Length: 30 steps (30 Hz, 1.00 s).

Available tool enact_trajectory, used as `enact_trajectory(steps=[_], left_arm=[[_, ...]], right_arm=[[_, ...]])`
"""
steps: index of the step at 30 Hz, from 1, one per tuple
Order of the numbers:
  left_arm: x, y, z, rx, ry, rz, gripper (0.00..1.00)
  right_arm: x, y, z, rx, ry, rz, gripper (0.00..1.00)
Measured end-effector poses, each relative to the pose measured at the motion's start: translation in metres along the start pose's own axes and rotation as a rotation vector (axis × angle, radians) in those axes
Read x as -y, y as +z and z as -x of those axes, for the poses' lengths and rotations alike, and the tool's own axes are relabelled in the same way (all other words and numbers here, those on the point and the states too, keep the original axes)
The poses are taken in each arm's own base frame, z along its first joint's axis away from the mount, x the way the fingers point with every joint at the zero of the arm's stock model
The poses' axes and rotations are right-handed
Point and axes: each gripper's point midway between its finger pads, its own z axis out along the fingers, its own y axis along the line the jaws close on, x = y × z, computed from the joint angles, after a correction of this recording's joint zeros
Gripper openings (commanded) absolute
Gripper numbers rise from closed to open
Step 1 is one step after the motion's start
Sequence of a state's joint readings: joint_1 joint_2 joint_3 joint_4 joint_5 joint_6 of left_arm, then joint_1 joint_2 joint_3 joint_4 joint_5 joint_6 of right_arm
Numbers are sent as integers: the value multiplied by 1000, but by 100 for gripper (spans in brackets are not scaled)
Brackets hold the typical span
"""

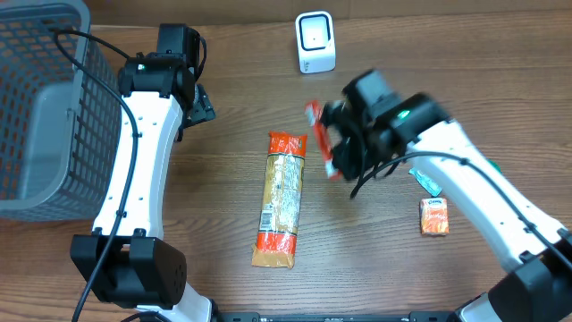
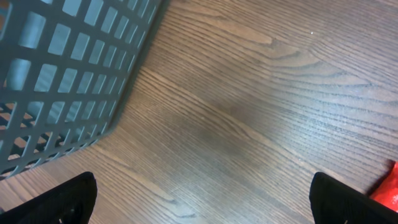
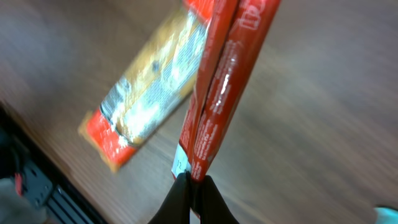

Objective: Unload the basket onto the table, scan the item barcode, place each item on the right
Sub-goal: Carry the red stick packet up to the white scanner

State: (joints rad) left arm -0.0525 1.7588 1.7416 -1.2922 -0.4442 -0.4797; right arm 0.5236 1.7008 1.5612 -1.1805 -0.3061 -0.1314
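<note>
Red packet edge-on in right fingers, open tabletop beside basket

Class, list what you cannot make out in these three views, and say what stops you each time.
- Barcode on the red packet: edge-on in the right gripper in the right wrist view; motion-blurred overhead.
- Teal item: overhead, mostly under the right arm.
- Red thing: left wrist view, cut off by the right edge.
- Print on the long packet: too small overhead, blurred in the right wrist view.
</note>
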Motion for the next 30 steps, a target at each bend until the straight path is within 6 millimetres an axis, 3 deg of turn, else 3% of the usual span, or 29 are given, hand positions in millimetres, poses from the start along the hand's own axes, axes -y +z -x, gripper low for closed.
enact_trajectory(steps=[8, 12, 15, 23, 30], left_arm=[[0, 0, 0, -1, 1, 1, 100], [0, 0, 0, -1, 1, 1, 100], [0, 0, 0, -1, 1, 1, 100], [0, 0, 0, -1, 0, 0, 100], [0, 0, 0, -1, 0, 0, 100]], right_arm=[[14, -82, 59, 215, -9, -106, 3], [22, -101, 82, 272, -20, -184, 3], [37, -91, 96, 275, -34, -238, 3], [98, -25, 131, 228, -114, -432, 3], [149, 12, 146, 174, -192, -639, 3]])
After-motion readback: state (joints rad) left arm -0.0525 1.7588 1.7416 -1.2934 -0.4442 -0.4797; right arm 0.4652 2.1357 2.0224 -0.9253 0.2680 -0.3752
